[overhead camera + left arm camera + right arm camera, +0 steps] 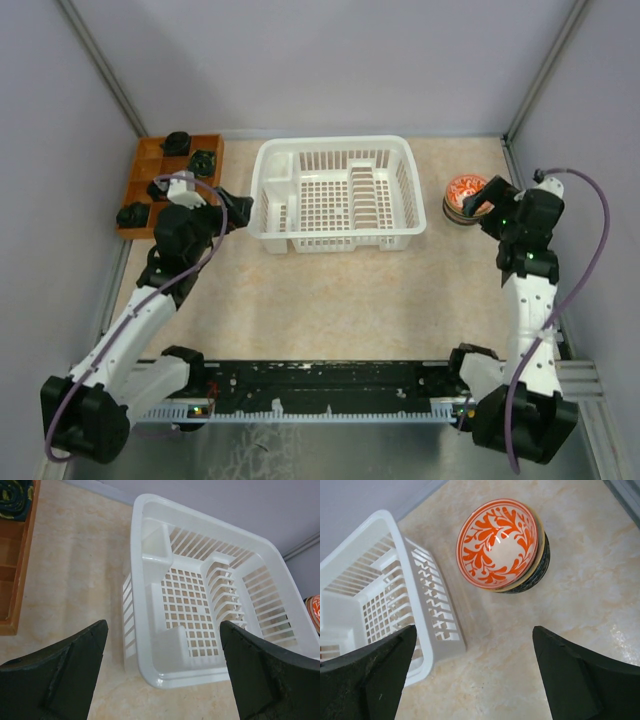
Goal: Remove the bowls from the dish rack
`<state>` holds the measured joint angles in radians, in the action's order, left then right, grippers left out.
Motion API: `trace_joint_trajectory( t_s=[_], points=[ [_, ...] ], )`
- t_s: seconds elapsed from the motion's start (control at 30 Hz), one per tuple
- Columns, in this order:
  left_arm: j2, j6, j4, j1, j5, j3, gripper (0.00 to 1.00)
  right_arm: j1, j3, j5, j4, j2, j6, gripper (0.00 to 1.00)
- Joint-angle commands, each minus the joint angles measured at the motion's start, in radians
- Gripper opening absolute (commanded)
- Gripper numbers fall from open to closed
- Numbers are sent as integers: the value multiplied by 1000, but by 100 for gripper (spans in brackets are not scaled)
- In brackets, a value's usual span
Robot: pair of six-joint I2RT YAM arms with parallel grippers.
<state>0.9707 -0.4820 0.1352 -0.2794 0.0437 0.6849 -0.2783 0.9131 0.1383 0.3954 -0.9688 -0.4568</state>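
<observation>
The white dish rack stands at the back middle of the table, and no bowl shows inside it. The bowls sit stacked on the table just right of the rack. On top is a white bowl with orange marks, nested in a dark bowl. My right gripper hangs open above the near side of the stack, holding nothing. In the right wrist view the right gripper frames bare table beside the rack's wall. My left gripper is open at the rack's left end, the left gripper over the rim.
A brown wooden tray holding dark lumps lies at the back left, beside the left arm. The tray's edge shows in the left wrist view. Grey walls close in the table. A black rail runs along the near edge.
</observation>
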Motion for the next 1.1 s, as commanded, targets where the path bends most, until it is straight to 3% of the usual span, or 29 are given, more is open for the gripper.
trace_joint_trajectory(
  t_s=[0.0,0.23,0.43,0.57,1.07],
  points=[
    [-95,-21,1,-3,42,-70,99,-15,-102,105,-107,149,-5,99],
    [-212,-31,-27,-3,50,-164,99,17,-346,187,-109,421,4,99],
    [-264,-32,-44,-3,51,-208,99,64,-441,208,-63,583,-10,99],
    [-273,-38,-41,-3,44,-225,99,123,-484,240,-98,597,-71,99],
    [-304,-23,-94,-3,56,-223,99,157,-498,343,-89,569,-10,99]
  ],
)
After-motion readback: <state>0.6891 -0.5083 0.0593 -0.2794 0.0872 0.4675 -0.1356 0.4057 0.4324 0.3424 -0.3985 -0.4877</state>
